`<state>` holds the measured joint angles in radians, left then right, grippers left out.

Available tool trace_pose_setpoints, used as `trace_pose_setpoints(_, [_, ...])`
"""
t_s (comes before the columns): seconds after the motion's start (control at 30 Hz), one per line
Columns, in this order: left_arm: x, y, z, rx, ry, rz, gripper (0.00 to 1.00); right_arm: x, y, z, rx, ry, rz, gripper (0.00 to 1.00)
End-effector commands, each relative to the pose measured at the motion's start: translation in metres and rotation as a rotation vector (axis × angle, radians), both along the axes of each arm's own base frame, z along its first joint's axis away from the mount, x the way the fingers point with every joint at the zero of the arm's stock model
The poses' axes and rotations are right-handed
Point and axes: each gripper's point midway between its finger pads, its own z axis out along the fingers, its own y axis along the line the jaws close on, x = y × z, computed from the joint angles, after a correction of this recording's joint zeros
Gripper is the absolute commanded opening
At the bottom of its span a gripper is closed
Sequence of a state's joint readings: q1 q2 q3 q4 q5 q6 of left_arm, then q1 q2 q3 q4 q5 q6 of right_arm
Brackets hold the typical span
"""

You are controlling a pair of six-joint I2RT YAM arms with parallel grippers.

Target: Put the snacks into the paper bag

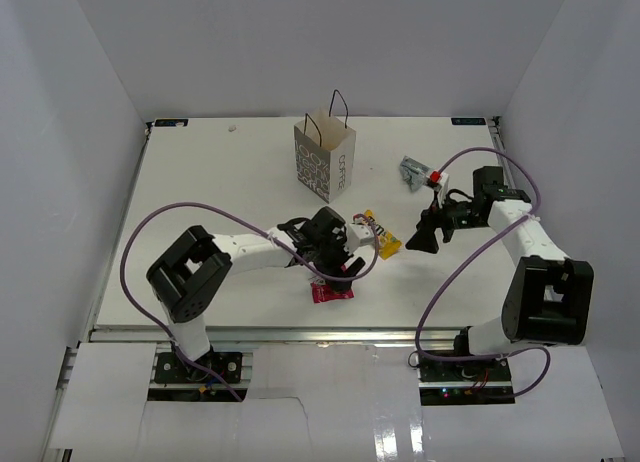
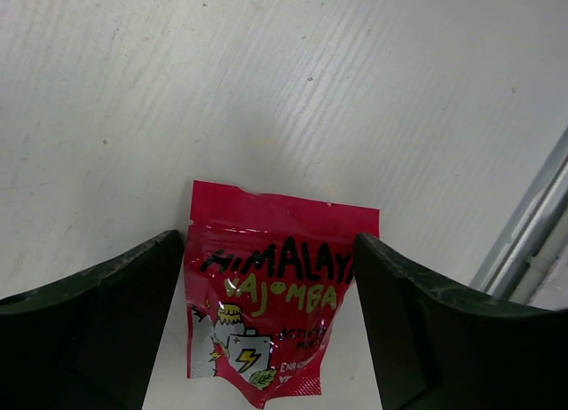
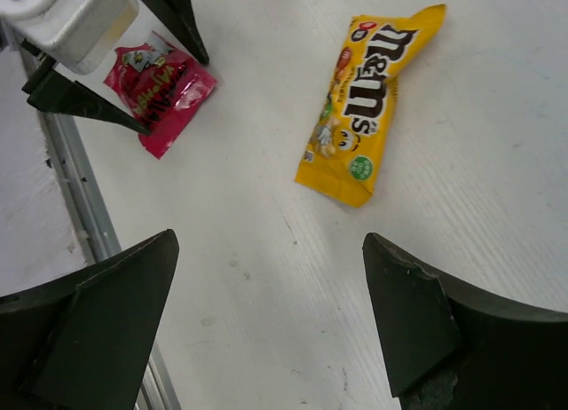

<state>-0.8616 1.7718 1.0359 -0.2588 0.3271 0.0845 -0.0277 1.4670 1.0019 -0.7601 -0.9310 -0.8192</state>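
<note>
A red-pink snack packet [image 2: 275, 295] lies flat on the white table between the fingers of my left gripper [image 2: 269, 243], which is open and straddles it. The packet also shows in the top view [image 1: 332, 294], partly under the left gripper [image 1: 335, 267], and in the right wrist view [image 3: 164, 89]. A yellow M&M's packet [image 1: 382, 239] [image 3: 368, 99] lies just right of it. My right gripper [image 1: 420, 237] [image 3: 266, 241] is open and empty, hovering right of the M&M's. A silver-grey foil packet [image 1: 412, 170] lies at the back right. The paper bag [image 1: 325, 160] stands upright behind. The other snacks are out of view.
A metal rail [image 2: 532, 232] [image 3: 80, 197] runs along the table's near edge, close to the red packet. White walls enclose the table on three sides. Purple cables loop off both arms. The left gripper's body [image 3: 80, 24] shows in the right wrist view.
</note>
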Motion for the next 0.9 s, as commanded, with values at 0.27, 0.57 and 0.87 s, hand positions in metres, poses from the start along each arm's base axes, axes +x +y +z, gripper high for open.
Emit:
trace_pose_setpoints(0.27, [0.011, 0.04, -0.035, 0.314, -0.19, 0.127, 0.6, 0.027, -0.011, 0.014, 0.007, -0.082, -0.076, 0.9])
trace_pose_setpoints(0.57, [0.007, 0.032, -0.021, 0.241, -0.2, 0.182, 0.0, 0.028, -0.012, 0.012, 0.012, -0.064, -0.089, 0.9])
trace_pose_setpoints(0.87, [0.0, 0.014, 0.019, 0.059, -0.176, 0.214, 0.06, 0.024, -0.013, 0.01, 0.006, -0.063, -0.098, 0.9])
